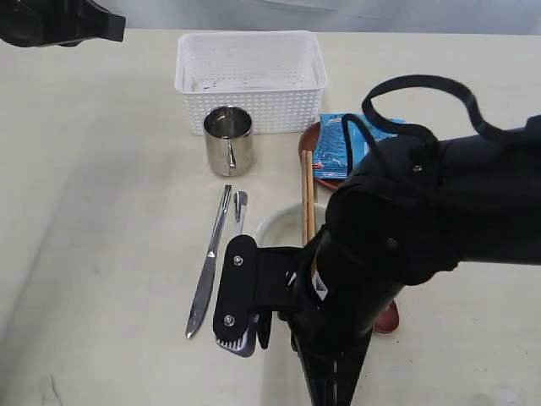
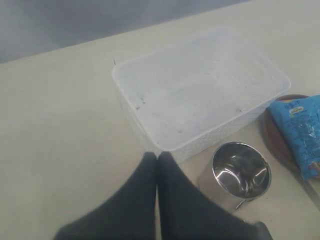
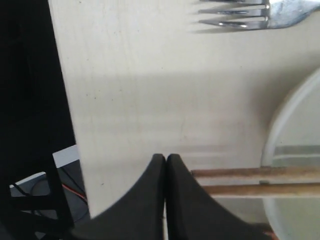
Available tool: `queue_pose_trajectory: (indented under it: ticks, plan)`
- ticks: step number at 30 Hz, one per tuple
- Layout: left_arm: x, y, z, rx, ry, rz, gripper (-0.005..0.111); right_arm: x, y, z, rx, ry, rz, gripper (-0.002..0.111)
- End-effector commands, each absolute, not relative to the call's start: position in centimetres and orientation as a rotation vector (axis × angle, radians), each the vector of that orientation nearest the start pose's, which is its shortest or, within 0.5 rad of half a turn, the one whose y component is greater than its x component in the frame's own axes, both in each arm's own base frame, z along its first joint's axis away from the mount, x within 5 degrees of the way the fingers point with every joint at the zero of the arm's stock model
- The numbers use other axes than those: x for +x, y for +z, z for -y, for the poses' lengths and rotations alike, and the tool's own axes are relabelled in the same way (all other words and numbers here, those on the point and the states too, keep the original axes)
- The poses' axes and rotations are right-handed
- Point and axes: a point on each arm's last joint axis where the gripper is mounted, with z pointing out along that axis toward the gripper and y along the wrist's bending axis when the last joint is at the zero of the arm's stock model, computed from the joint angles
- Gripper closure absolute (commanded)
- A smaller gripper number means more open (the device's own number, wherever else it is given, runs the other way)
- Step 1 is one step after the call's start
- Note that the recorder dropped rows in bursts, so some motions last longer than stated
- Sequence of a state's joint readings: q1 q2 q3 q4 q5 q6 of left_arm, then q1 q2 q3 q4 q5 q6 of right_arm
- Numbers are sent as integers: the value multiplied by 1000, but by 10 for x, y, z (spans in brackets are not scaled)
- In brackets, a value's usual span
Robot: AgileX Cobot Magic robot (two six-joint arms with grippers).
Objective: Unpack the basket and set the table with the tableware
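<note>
The white basket stands empty at the back of the table. In front of it are the steel mug, the knife and the fork. Chopsticks lie across the cream bowl, which my right arm half hides. A red-brown plate carries a blue snack bag. A bit of the spoon shows. My left gripper is shut and empty high above the table, to the left of the basket. My right gripper is shut and empty beside the chopsticks.
The table's front edge runs close to the right gripper, with dark floor and cables beyond it. Fork tines and the bowl rim lie ahead of it. The right arm fills the front right of the exterior view.
</note>
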State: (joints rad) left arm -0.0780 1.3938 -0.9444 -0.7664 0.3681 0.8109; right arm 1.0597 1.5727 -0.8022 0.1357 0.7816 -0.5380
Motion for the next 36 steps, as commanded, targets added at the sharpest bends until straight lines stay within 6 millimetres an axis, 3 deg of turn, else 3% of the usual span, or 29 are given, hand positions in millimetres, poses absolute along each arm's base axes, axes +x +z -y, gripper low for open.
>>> queue_pose_trajectory:
  ticks: [1,7,13,16,22,23,28,32,34,36]
  plan:
    - [297,289,47,321,-263,-2161,107,107,195,-223,-2047,307,-2264,109]
    - [297,289,46,319,-262,-2159,107,92,241,-204,-1933,432,-2186,109]
    - [298,290,46,321,-245,-2148,107,81,305,-179,-1533,596,-1966,109]
    - [298,290,46,319,-246,-2148,107,71,327,-161,-1396,681,-1928,109]
    - [298,290,46,319,-246,-2148,107,52,358,-125,-1284,751,-1741,109]
    - [298,290,46,319,-246,-2148,107,48,362,-118,-1275,759,-1718,109]
    - [298,289,46,330,-243,-2148,107,51,368,-122,-1281,726,-1649,109]
    - [298,289,46,330,-243,-2148,107,65,372,-132,-1095,729,-1484,109]
    - [298,289,46,330,-243,-2148,107,80,368,-138,-992,701,-1469,109]
    - [298,289,46,330,-243,-2148,107,111,353,-140,-826,634,-1574,109]
